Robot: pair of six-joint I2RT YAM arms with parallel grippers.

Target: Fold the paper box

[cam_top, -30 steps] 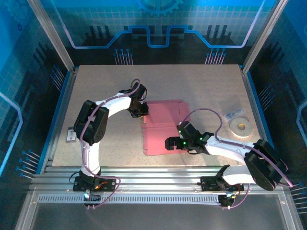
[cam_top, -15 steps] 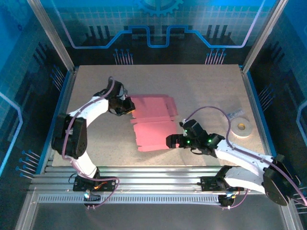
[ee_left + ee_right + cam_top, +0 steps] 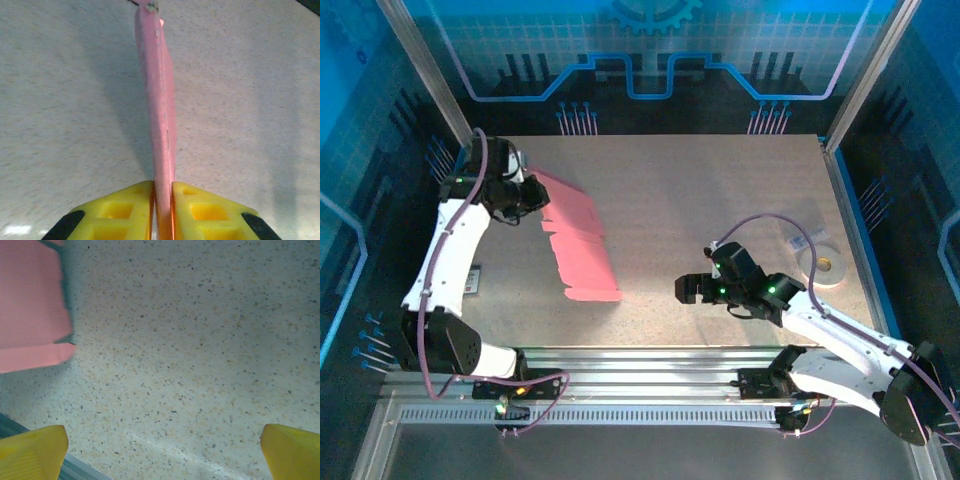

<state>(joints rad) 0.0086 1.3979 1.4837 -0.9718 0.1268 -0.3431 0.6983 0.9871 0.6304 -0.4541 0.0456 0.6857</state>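
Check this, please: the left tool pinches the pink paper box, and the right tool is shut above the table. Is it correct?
Not fully. The left tool does pinch the paper box, but the right tool is open, not shut, above the table. The right wrist view shows its fingers far apart.

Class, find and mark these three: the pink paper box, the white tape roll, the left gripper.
paper box (image 3: 578, 240): top view, middle of the pink sheet.
tape roll (image 3: 808, 268): top view, left side of the ring.
left gripper (image 3: 163, 190): left wrist view, between the yellow fingertips.
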